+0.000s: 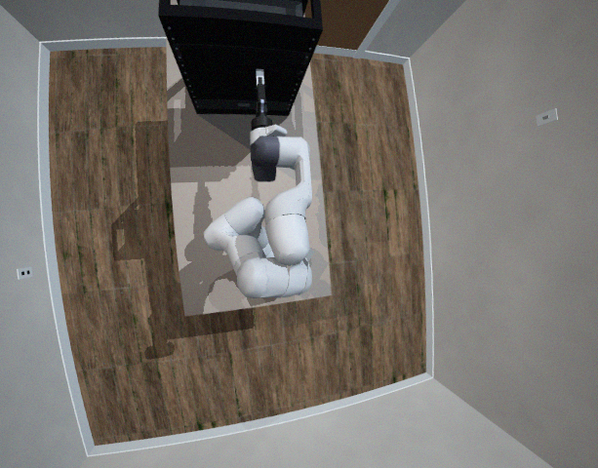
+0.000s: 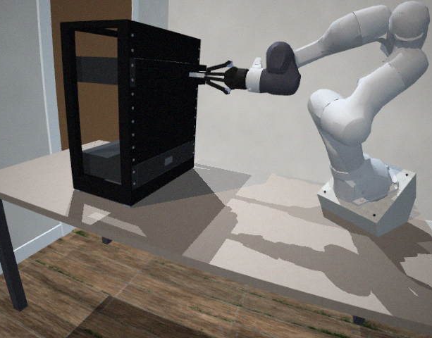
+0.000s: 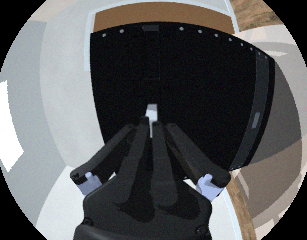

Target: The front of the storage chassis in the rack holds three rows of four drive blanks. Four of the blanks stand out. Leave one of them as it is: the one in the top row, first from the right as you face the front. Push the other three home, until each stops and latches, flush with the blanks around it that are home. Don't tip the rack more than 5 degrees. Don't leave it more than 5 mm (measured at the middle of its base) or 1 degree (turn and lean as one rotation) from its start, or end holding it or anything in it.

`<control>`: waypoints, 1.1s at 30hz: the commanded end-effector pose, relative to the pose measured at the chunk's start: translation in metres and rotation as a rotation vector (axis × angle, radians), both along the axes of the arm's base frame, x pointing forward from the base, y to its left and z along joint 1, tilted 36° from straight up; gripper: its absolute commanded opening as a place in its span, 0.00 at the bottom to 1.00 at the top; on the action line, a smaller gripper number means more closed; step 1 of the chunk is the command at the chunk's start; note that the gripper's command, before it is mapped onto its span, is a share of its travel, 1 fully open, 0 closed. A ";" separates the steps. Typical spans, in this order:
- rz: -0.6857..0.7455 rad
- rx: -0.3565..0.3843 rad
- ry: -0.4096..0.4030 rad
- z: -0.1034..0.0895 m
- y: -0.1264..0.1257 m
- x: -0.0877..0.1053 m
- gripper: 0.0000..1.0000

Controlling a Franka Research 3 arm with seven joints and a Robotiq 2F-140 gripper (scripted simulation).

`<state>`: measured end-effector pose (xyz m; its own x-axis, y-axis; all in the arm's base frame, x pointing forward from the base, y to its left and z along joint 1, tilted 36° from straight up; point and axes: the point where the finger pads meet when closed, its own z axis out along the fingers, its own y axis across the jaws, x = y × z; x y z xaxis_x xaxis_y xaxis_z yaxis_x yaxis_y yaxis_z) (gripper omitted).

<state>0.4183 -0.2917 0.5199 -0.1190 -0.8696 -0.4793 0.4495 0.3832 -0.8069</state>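
The black rack stands upright. The storage chassis shows as a dark grey box through the rack's open side, in the upper part; its small grey ear shows at the top of the wrist view. The drive blanks cannot be told apart on the near-black front, nor which stand out. My gripper is shut and empty, pointing level at the rack front at about chassis height, towards the front's right side. Its pale tips are at or very near the front; contact cannot be told.
A grey unit with a pale label sits at the rack's bottom. The rack stands on the table. The arm's base is at the table's other end. A wall is behind the rack and arm.
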 end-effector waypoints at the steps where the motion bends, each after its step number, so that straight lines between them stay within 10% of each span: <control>1: 0.001 0.001 0.001 0.000 0.001 0.001 0.00; 33: 0.001 0.001 0.001 0.007 -0.008 0.017 0.00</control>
<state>0.4357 -0.2949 0.5247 -0.1140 -0.8728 -0.4746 0.4400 0.3840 -0.8118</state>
